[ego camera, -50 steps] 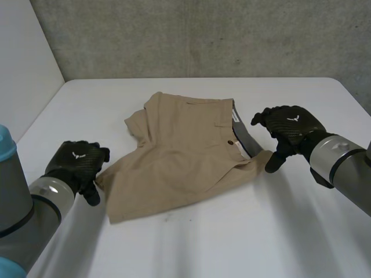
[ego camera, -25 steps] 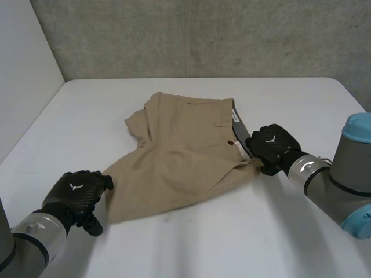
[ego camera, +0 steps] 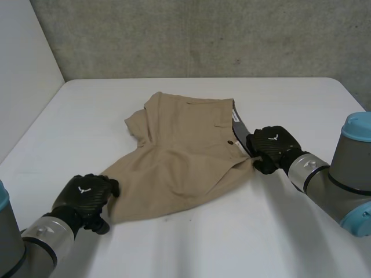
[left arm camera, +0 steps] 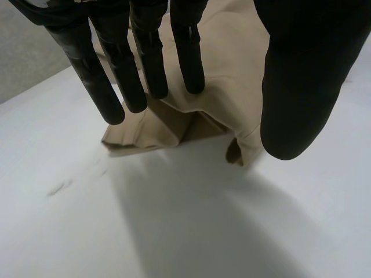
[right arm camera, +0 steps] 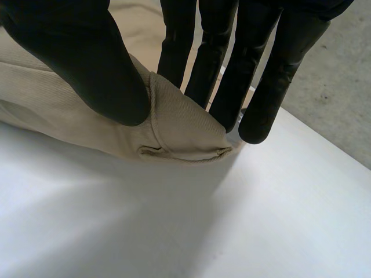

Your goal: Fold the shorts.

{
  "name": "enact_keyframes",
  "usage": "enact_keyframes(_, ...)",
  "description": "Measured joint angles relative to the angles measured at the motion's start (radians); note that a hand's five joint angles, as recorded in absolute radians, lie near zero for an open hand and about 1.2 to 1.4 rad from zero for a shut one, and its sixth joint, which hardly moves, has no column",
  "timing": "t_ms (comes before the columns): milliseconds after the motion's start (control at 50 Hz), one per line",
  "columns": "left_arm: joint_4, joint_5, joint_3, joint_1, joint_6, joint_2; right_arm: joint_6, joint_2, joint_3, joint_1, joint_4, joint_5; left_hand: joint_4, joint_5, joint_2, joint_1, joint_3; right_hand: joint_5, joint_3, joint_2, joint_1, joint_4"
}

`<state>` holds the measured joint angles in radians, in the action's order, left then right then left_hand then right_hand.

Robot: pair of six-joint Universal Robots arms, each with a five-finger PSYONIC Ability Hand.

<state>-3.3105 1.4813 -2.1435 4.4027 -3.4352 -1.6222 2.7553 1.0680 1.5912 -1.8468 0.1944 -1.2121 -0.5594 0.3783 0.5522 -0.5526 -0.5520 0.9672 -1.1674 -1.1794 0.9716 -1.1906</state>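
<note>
we see the tan cotton shorts (ego camera: pixel 185 156) lying mostly flat at the middle of the white table (ego camera: pixel 243 243), grey-lined waistband to the right, legs reaching left, near-left hem rumpled.

Shorts (ego camera: pixel 185 153) — matt twill cloth, table (ego camera: pixel 266 231) — smooth

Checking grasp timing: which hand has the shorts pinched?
The right hand: its thumb and fingers pinch the shorts at the waistband corner. The left hand is at the leg hem, fingers straight and apart from the thumb, not closed on it.
</note>
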Motion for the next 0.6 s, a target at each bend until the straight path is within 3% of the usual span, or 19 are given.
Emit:
enact_keyframes(200,-0.021,0.007,-0.003,-0.068,0.001,0.019,-0.002,0.003,0.002,-0.003,-0.003,-0.06,-0.001,0.001,0.001,-0.001,-0.001,0.0,0.0,0.0,0.0,0.0)
enact_keyframes(360,-0.129,0.021,0.004,-0.095,-0.004,-0.073,-0.002,0.01,0.006,-0.002,-0.024,-0.065,-0.018,0.018,0.021,-0.012,-0.021,0.0,0.0,0.0,0.0,0.0)
enact_keyframes(600,-0.185,0.12,0.047,-0.105,-0.008,-0.184,-0.003,0.014,0.01,0.002,-0.034,-0.063,-0.048,0.048,0.054,-0.058,-0.051,0.0,0.0,0.0,0.0,0.0)
